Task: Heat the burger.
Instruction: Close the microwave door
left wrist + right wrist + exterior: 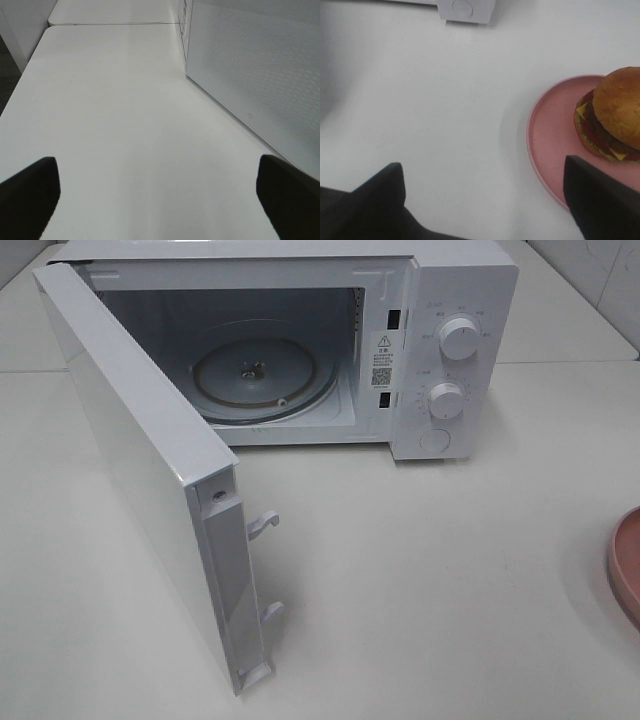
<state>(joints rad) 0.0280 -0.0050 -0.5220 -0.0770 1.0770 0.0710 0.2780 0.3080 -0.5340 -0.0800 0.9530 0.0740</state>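
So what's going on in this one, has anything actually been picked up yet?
Nothing is held yet. The white microwave oven stands on the white table with its door swung wide open and its round glass turntable bare. The golden-bunned burger still sits on the flat pink round plate at the table's right edge. The right gripper hovers open beside the plate, touching nothing. The left gripper is open over bare table beside the door.

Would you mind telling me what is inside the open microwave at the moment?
Inside the microwave only the round glass turntable shows, bare, with nothing on it. The burger sits outside on the pink plate. The cavity's near-left corner is hidden behind the open door.
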